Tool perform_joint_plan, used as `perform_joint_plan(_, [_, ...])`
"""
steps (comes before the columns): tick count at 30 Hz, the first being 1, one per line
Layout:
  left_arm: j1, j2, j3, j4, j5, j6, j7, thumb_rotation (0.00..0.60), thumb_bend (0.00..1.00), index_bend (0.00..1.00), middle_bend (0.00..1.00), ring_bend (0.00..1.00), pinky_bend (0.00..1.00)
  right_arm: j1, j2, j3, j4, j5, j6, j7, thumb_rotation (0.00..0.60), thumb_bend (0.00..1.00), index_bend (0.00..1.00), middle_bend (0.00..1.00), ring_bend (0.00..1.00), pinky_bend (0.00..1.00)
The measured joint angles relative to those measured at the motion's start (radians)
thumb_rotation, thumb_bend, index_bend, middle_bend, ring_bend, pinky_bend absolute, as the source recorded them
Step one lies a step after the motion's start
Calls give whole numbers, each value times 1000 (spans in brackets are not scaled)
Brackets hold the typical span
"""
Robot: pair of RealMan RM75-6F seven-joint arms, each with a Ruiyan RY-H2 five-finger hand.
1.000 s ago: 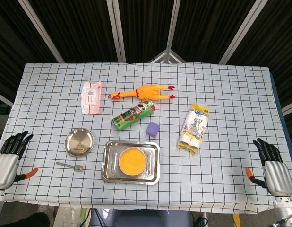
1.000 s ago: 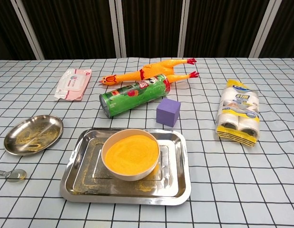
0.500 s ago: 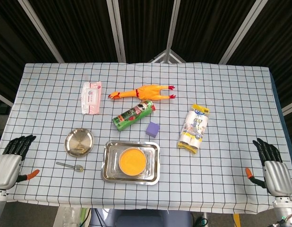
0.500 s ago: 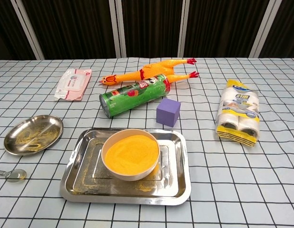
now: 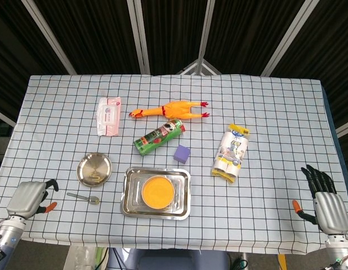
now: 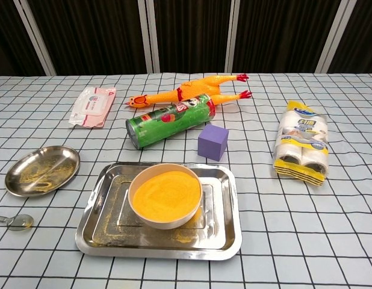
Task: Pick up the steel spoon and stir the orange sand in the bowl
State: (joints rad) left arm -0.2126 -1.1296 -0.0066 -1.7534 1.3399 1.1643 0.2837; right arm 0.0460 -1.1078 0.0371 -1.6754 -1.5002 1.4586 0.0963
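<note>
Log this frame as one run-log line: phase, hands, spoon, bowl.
phase: pre-grasp | left hand: near spoon, empty | right hand: open, table edge | steel spoon: on table, untouched | bowl: in tray, orange sand full

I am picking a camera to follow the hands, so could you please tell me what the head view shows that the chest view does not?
Only the head view shows the left hand beside the table's near left corner and the right hand off its near right edge, fingers apart and holding nothing. Only the chest view shows orange grains in the steel tray. Both show the steel spoon, the bowl of orange sand, rubber chicken and green can.
</note>
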Motion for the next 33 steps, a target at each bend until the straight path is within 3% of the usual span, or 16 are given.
perform_joint_plan(13, [-111, -174, -25, 66, -211, -106, 290, 600, 425, 478, 1000, 1000, 1000, 1, -1, 1, 1, 2, -2, 8, 600, 405, 0, 0, 0, 0])
perform_joint_plan(22, [-143, -259, -30, 123, -263, -106, 343, 600, 448, 505, 1000, 1000, 1000, 2, -1, 2, 3, 6, -6, 15, 600, 405, 0, 0, 0, 0])
perform_joint_plan(33, [-153, -283, -15, 138, -278, -103, 340, 600, 452, 489, 1000, 1000, 1000, 3, -1, 2, 1, 9, -10, 13, 600, 405, 0, 0, 0, 0])
